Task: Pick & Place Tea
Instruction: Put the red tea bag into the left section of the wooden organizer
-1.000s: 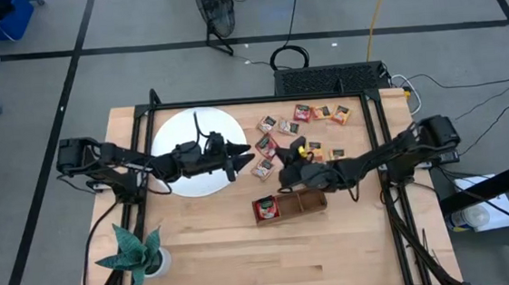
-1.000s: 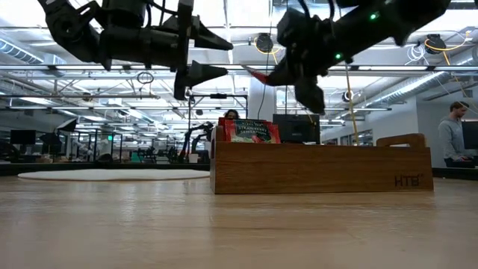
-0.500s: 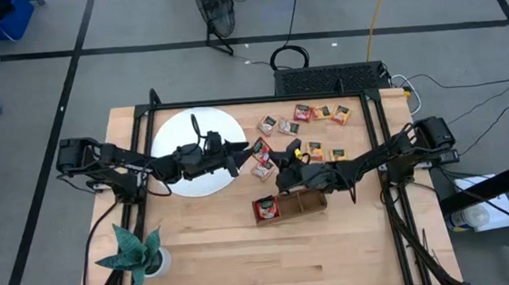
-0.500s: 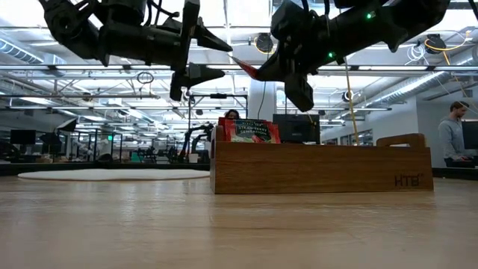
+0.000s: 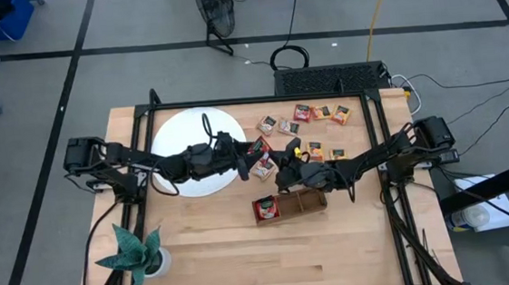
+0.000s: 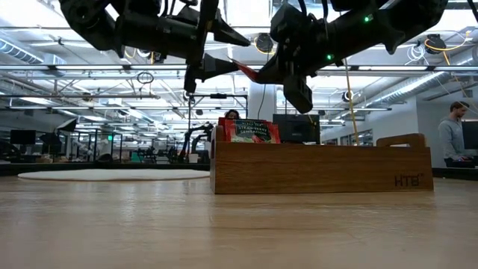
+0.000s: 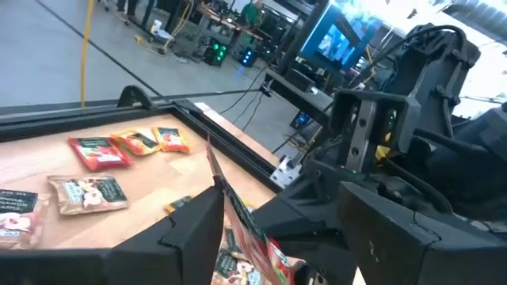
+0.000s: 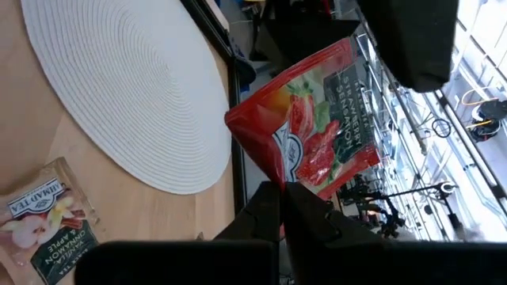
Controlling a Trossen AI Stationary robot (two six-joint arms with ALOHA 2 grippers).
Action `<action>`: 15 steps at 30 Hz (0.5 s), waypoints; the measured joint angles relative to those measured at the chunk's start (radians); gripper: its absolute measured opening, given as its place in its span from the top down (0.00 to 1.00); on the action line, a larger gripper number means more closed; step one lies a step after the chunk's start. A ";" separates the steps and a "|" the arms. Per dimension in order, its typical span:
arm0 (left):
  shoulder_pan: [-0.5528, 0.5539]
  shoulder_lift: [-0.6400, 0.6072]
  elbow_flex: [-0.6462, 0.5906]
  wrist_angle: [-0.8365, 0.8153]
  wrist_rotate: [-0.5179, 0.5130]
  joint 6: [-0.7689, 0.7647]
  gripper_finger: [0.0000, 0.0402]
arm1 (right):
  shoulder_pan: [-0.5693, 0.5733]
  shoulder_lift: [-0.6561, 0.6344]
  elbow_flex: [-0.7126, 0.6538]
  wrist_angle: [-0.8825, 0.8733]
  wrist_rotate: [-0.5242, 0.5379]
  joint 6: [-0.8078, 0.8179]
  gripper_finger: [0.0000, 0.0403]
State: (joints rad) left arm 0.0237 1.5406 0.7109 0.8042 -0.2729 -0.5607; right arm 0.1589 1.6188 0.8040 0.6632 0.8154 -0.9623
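— What do we have lying around the two arms?

— We see loose tea sachets scattered on the wooden table, toward the far side, between the white disc and the right rail of the black frame. A green paper plant stands near the front left corner, well apart from everything else. In the low view a person stands in the room behind, far off to the right.

— And the containers?

— We make out one wooden tray with three compartments, just in front of the right gripper. Its left compartment holds red sachets standing upright (the label reads as strawberry); the other two compartments look empty to us from above.

— How are the arms posed?

— Both reach inward and meet above the table, just behind the tray. The right gripper is closed on a red strawberry sachet, pinching it by one edge and holding it in the air. The left gripper comes in over the disc's right edge with its fingers spread wide apart, and the held sachet sits edge-on between them in the left wrist view. We cannot tell whether those fingers touch the wrapper.
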 joint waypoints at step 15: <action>0.004 -0.001 0.000 -0.070 0.062 0.153 0.97 | 0.001 0.000 0.000 -0.019 -0.006 0.143 0.99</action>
State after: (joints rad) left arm 0.0277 1.5396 0.7109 0.7337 -0.2111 -0.4080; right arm 0.1600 1.6188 0.8040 0.6444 0.8093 -0.8190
